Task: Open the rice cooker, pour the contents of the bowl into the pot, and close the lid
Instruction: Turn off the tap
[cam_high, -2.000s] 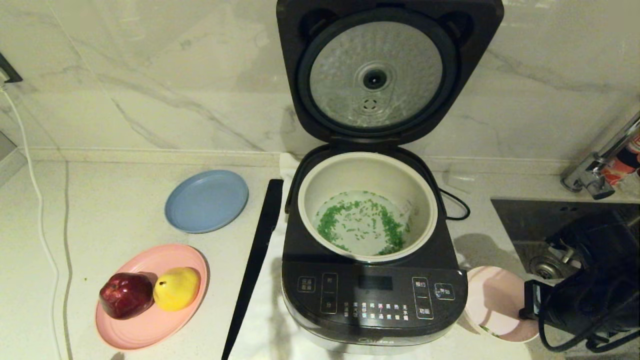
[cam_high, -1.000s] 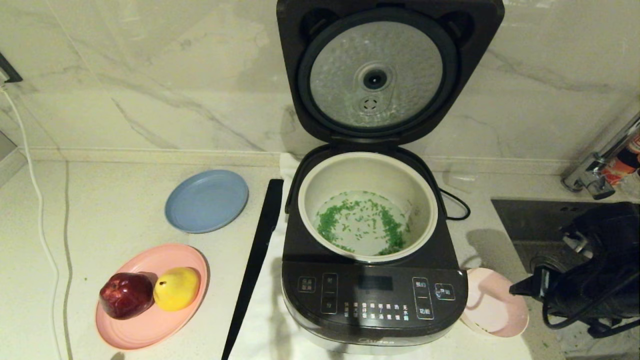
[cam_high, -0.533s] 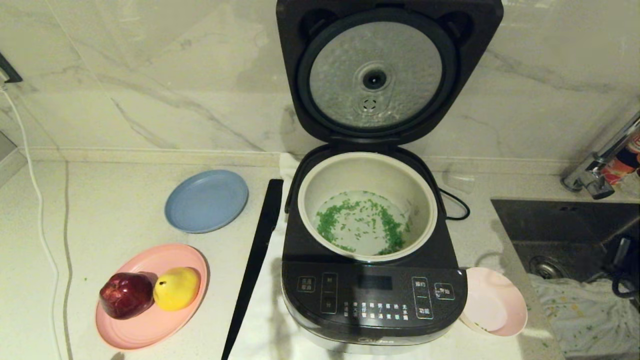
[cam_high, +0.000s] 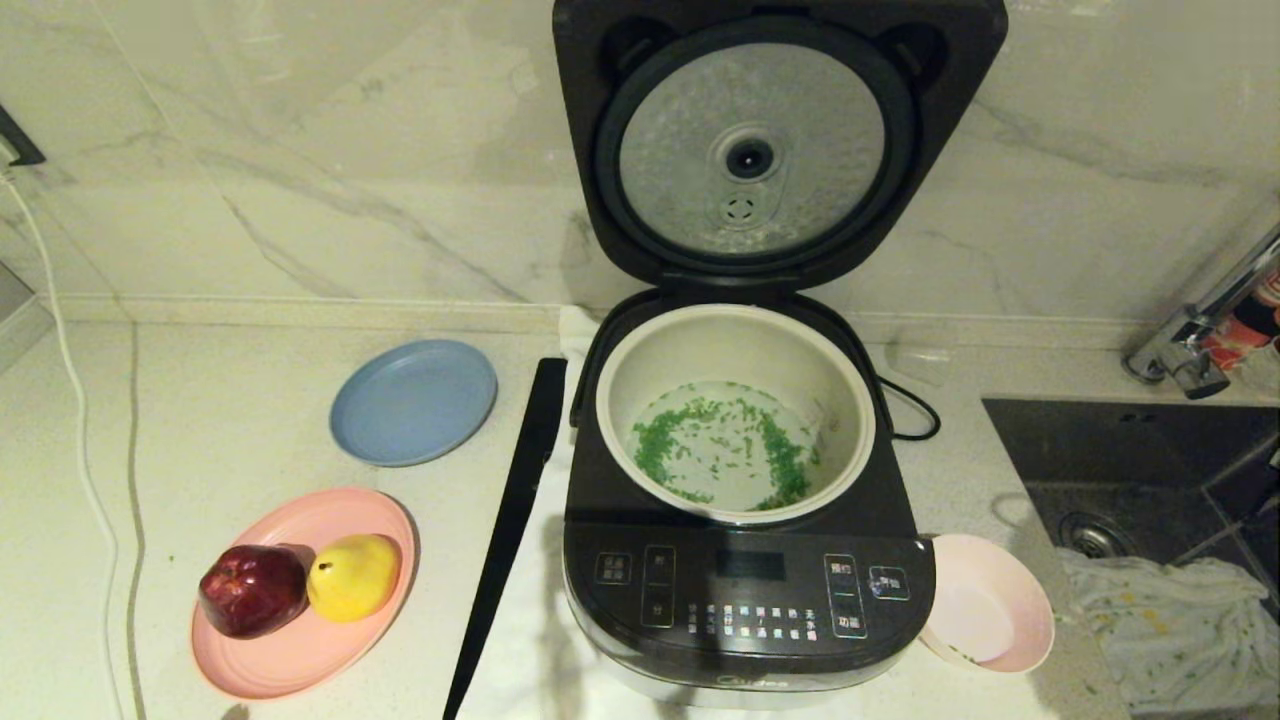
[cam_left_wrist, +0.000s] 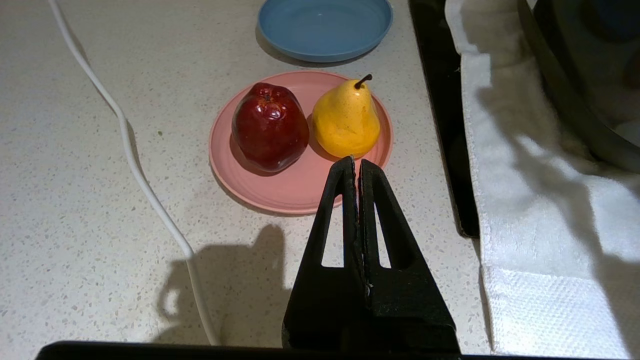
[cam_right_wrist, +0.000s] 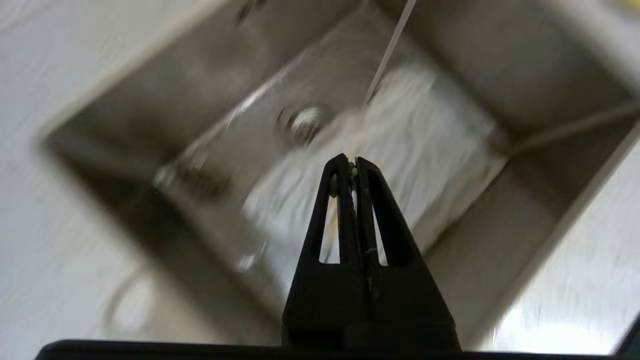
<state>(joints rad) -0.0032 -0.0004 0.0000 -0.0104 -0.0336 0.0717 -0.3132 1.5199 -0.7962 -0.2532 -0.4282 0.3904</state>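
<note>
Head view: rice cooker (cam_high: 745, 560) stands with lid (cam_high: 770, 140) up, green contents (cam_high: 720, 445) in its pot (cam_high: 640, 360); emptied bowl (cam_high: 990, 615) sits beside it on the counter (cam_high: 230, 410). My right gripper (cam_right_wrist: 352, 167), fingers clenched on nothing, hangs over the sink (cam_right_wrist: 190, 100), clear for closing the lid.

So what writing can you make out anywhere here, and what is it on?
Cooker front panel: white labels on the buttons, too small to read.
Cooker front lower edge: a pale brand mark, too blurred to read.
Pot inside wall: faint marks, unreadable.
Nothing else here carries readable text.
</note>
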